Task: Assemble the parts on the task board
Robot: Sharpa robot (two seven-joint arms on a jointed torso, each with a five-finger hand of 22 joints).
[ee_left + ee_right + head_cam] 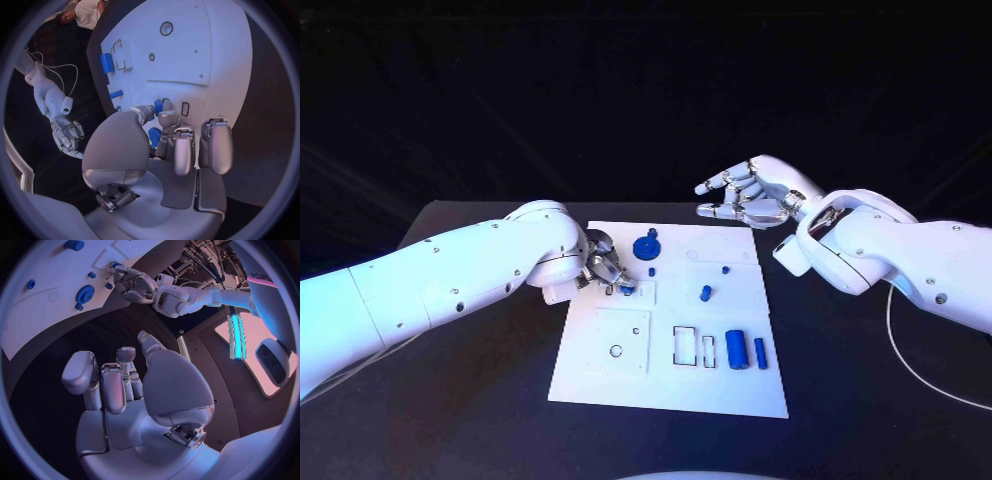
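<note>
The white task board (668, 385) lies mid-table. My left hand (606, 268) hangs low over the board's left side, and its fingertips pinch a small blue part (629, 290). That small blue part (159, 106) sits between thumb and fingers in the left wrist view. A blue gear (646, 246) stands just beyond the hand. My right hand (747, 195) hovers past the board's far edge, fingers loosely bent and apart, with nothing in them. The right wrist view shows the right hand (125, 385), the gear (85, 292) and the left hand (134, 285).
Two blue cylinders (736, 350) (760, 352) stand at the board's near right beside rectangular slots (685, 345). Small blue pieces (705, 293) (727, 269) (652, 271) lie mid-board. A square plate with a round hole (615, 351) is at near left. A white cable (906, 350) runs along the table's right.
</note>
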